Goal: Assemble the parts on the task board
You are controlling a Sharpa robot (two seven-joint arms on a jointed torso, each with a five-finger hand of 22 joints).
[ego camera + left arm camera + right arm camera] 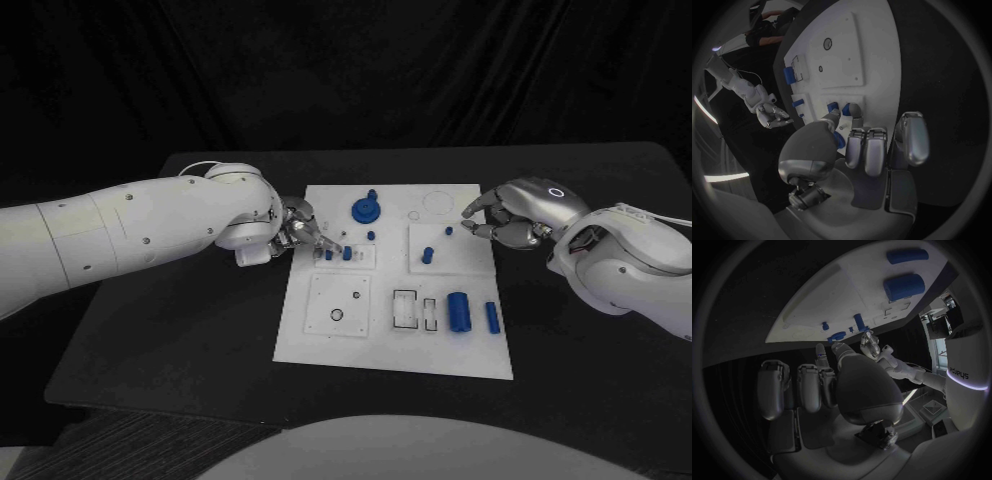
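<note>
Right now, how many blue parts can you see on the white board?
9, maybe more behind the hands: a round part at the far edge, small pegs mid-board, a thick cylinder and a thin one near the right edge.

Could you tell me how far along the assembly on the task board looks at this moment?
Partly done, it seems. Small blue pegs and a blue gear already stand on the task board. The left hand reaches at the pegs by its edge; the right hand hovers. Two blue cylinders lie loose.
</note>
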